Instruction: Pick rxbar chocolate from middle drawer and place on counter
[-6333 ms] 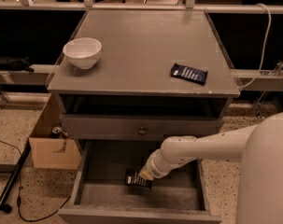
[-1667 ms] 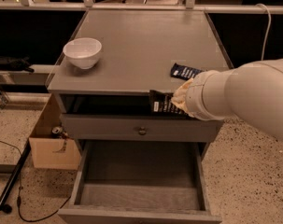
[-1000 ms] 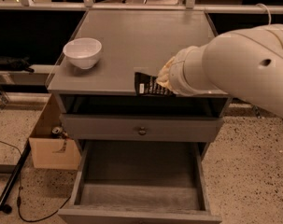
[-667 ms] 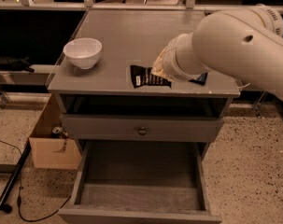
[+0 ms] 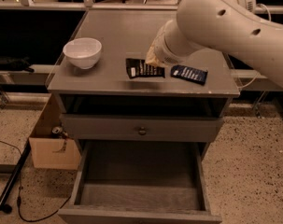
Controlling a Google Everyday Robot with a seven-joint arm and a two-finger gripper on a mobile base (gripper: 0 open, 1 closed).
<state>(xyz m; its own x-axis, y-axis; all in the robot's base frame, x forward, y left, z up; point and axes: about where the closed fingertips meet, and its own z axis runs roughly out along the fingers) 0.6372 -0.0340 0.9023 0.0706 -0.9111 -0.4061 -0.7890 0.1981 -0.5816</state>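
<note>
The rxbar chocolate (image 5: pixel 142 69), a flat black bar with white print, is at the front middle of the counter (image 5: pixel 113 31), low over its surface. My gripper (image 5: pixel 152 61) is shut on the bar's right end and reaches in from the right, mostly hidden behind my white arm (image 5: pixel 215 17). The middle drawer (image 5: pixel 85 171) is pulled out below, and its worn grey floor shows nothing in it.
A white bowl (image 5: pixel 82 52) stands at the counter's front left. A navy-blue wrapped bar (image 5: pixel 189 73) lies just right of my gripper. A closed drawer front with a round knob (image 5: pixel 141 130) sits above the open drawer. A cardboard box (image 5: pixel 52 146) stands on the floor at left.
My gripper lifted the rxbar chocolate out of the middle drawer, carried it up over the counter's front edge, then left to just above the counter's front middle.
</note>
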